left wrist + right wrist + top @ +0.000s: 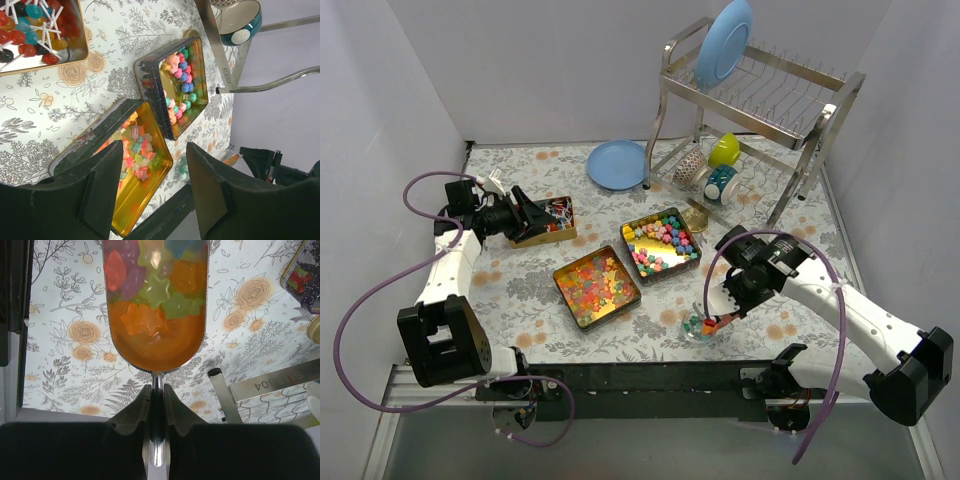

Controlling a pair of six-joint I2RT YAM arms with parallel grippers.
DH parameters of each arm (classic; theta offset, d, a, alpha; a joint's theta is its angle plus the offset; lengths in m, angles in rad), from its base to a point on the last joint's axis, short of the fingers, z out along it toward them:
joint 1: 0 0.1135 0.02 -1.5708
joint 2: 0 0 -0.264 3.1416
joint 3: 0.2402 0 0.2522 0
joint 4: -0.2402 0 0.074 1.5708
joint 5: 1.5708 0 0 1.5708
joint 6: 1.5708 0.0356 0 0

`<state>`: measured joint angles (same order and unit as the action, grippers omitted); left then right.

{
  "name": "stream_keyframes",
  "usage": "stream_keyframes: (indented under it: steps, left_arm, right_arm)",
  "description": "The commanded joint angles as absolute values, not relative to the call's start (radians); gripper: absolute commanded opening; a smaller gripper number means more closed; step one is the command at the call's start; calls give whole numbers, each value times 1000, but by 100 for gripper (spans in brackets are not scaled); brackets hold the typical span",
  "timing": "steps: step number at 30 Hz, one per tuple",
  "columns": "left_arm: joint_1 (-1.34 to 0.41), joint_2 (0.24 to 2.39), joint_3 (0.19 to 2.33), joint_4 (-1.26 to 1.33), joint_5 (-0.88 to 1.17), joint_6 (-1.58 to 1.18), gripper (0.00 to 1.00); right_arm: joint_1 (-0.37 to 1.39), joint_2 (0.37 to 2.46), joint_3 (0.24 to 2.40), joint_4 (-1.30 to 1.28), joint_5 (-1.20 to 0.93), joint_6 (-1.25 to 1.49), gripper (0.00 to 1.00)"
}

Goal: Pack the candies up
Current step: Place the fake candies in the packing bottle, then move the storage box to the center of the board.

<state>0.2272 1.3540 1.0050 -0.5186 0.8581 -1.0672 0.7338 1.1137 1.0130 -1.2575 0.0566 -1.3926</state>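
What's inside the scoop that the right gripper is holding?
The scoop, pinched by its stem in the right gripper, holds star-shaped candies in green, orange, red and purple. Its far end is cut off by the frame, and lower pieces are covered.

From the right wrist, the scoop (155, 347) runs off the top edge, so its far end and some candies (150, 292) are lost. The lollipop tin (50, 60) is cropped at the left wrist view's corner. Overhead, what lies under the scoop is too small to tell.
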Motion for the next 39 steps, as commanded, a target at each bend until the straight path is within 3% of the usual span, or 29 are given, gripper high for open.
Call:
stream_keyframes:
  steps: [1,9,21,25,28,39]
  left_arm:
    - [233,1336,994,-503,831,-1060,53]
    - [189,1347,976,-522,802,-1049,53]
    - [-31,1399,960,-563,733,-1020,51]
    - [-93,1400,945,-601,729,-1000,35]
    - [-112,1420,940,-640,729,-977,2]
    - [-60,1565,1178,-991,563,-812,0]
  right_arm:
    - [782,1143,1089,-1304,161,-1307,1]
    - [848,1169,1131,-1310,264,-1287,1]
    - [902,1157,1158,-1308,356,-1299,1]
    - [900,1155,1210,-1305,361,-1240,1]
    - [897,1175,1268,-1302,327,-1119,1]
    - [836,1292,1385,-1183,262,-977,1]
